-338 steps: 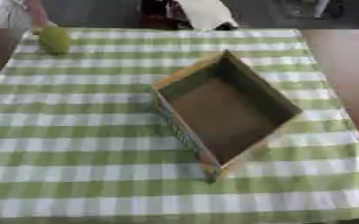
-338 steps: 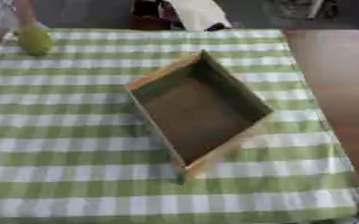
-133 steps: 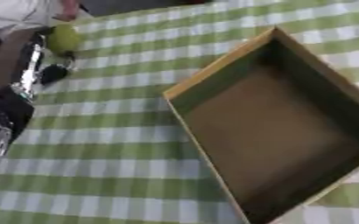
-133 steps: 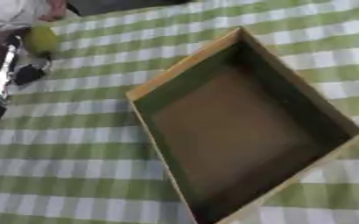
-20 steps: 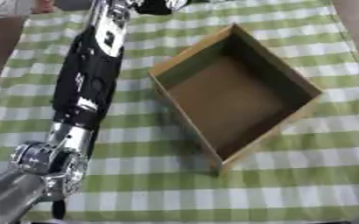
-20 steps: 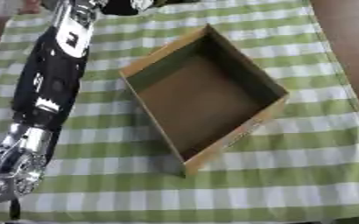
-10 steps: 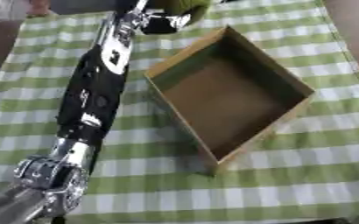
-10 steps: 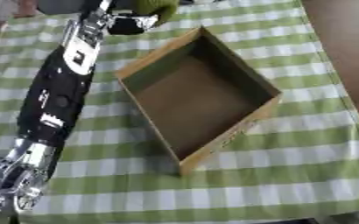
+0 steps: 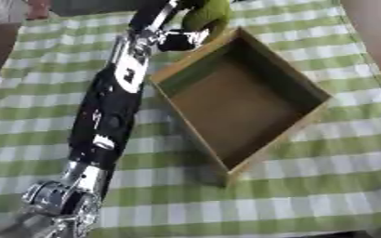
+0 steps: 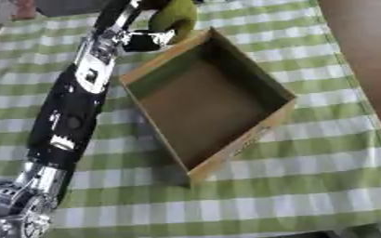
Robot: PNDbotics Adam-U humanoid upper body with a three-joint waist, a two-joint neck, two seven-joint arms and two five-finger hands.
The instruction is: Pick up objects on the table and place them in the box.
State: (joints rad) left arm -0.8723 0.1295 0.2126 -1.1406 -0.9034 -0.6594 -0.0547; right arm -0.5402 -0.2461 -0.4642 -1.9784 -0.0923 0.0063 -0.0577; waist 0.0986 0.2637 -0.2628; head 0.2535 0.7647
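left eye view
- left hand point(image 9: 181, 39): my black left arm runs up from the lower left corner; the hand sits at the top of frame, just outside the box's far-left corner.
- object: yellow-green rounded fruit-like thing point(image 9: 207, 16), held up at the top edge, partly cropped.
- fingers: curled round the lower side of the green object, as far as I can see; the far side of the grip is hidden.
- box: open shallow brown cardboard box point(image 9: 287, 80), set diagonally on the green-and-white checked cloth on the counter point(image 9: 332, 167). Nothing visible inside it.
- key relation: object is above the fingers and right over the box's far corner rim. The box cavity lies down and to the right of the hand, along the box's long axis.

right eye view
- same layout: left hand point(image 10: 147, 41) under the green object point(image 10: 174, 17), both at the box's far corner.
- object vs box: I read it as over the rim edge, not yet over the floor of the box point(image 10: 255, 81); height above the rim I can't tell.
- right hand: not visible in either view, so the left is the only hand near.
- next move, my call: carry a bit further right and toward me before letting go; a release here risks the thing hitting the rim and rolling off onto the cloth.
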